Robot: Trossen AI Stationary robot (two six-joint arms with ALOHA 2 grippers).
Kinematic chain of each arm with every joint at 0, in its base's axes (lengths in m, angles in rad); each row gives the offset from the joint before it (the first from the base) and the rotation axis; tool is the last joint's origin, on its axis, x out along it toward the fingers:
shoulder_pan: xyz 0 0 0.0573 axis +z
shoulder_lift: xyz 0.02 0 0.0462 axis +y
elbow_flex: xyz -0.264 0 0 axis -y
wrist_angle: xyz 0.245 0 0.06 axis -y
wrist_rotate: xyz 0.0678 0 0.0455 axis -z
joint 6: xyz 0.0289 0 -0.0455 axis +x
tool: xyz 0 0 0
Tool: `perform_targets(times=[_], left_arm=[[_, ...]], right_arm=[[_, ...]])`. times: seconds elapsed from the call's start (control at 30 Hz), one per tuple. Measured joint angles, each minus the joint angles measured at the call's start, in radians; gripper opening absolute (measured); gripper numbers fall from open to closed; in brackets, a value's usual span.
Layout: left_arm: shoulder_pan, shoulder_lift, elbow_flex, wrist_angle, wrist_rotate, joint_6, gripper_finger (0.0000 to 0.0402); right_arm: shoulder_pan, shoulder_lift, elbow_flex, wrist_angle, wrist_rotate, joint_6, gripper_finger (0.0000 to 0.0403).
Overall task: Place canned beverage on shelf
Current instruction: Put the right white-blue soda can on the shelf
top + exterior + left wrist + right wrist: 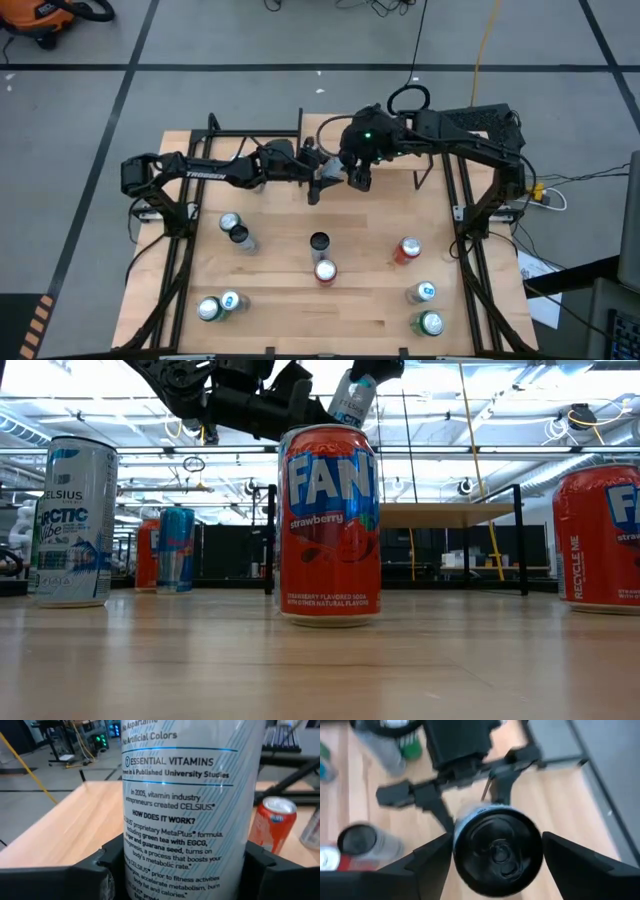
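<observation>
Item under inspection: the white Celsius can (352,398). It is held in the air above the far middle of the table (380,310), well clear of the tabletop. In the low view it is higher than the shelf (450,515), a light-wood board on black legs at the back. The can's long axis runs close to vertical with a slight lean. Its dark lid faces up, straight into the right wrist camera. In the left wrist view the printed text reads the right way up.

Left gripper (184,872): closed on the can. One dark finger presses each side of the can's body, low on the label, and no gap shows at either finger. The grip is across the can's width, taken from the side.

Right gripper (497,857): fingers spread wide, flanking the lid at rim level. Contact with the rim cannot be confirmed on either side. It points down over the top of the can.

Arm pose: in the high view the left arm reaches in low and nearly level from the table's left edge towards the centre. The right arm comes in from the right rear, with its wrist bent downwards. The two grippers meet at the can.

Other cans stand upright on the table nearer the front, among them a red Fanta can (330,520).
</observation>
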Motion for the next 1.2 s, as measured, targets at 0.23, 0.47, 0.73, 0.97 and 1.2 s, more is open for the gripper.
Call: perform_targets(times=[0.23,0.47,0.73,0.97,1.2], left_arm=[[0.023,-0.001,-0.093,0.208,0.035,-0.038,0.0239],[0.024,0.003,-0.146,0.386,0.065,-0.090,0.0240],[0.013,0.003,-0.147,0.389,0.068,-0.089,0.0241],[0.011,0.002,-0.146,0.388,0.073,-0.087,0.0241],[0.008,0.003,-0.146,0.387,0.067,-0.095,0.0242]], right_arm=[[0.002,-0.308,-0.430,0.419,0.011,0.022,0.0296],[0.006,-0.517,-1.065,1.323,-0.092,0.062,0.0297],[-0.019,-0.434,-1.181,1.682,-0.195,0.054,0.0297],[-0.042,-0.329,-1.072,1.662,-0.229,0.073,0.0297],[-0.047,-0.298,-1.049,1.656,-0.229,0.095,0.0261]])
